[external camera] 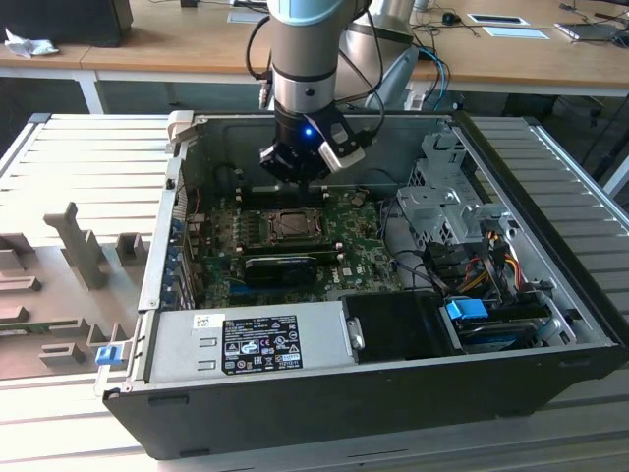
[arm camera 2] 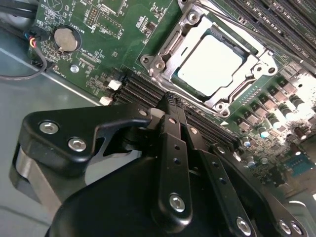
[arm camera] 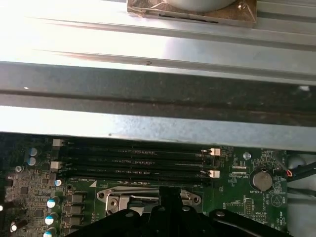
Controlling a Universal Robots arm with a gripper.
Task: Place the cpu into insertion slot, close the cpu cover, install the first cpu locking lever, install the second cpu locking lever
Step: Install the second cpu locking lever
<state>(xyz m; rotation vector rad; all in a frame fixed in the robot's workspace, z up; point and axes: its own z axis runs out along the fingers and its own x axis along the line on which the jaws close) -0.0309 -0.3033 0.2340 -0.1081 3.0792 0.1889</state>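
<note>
In the second wrist view the cpu [arm camera 2: 210, 64], with its flat silver top, lies in the insertion slot [arm camera 2: 224, 106]. The cpu cover [arm camera 2: 165, 47], a silver frame, lies flat around it. A thin metal lever rod [arm camera 2: 237, 28] runs along one edge of the socket; I cannot tell whether it is latched. My gripper [arm camera 2: 170, 103] hangs just beside the socket with its black fingers together and nothing between them. In the exterior view the gripper [external camera: 298, 177] sits above the far edge of the insertion slot [external camera: 293, 226]. The first wrist view shows the fingertips [arm camera: 170, 195] over the cpu cover [arm camera: 116, 200].
The motherboard lies in an open computer case [external camera: 295, 413]. Long black memory slots [arm camera: 133, 160] run between the socket and the case's back wall. A coin battery [arm camera 2: 65, 38] sits nearby. A power supply [external camera: 260, 339] is in front; a drive cage [external camera: 442, 202] with cables stands at the exterior view's right.
</note>
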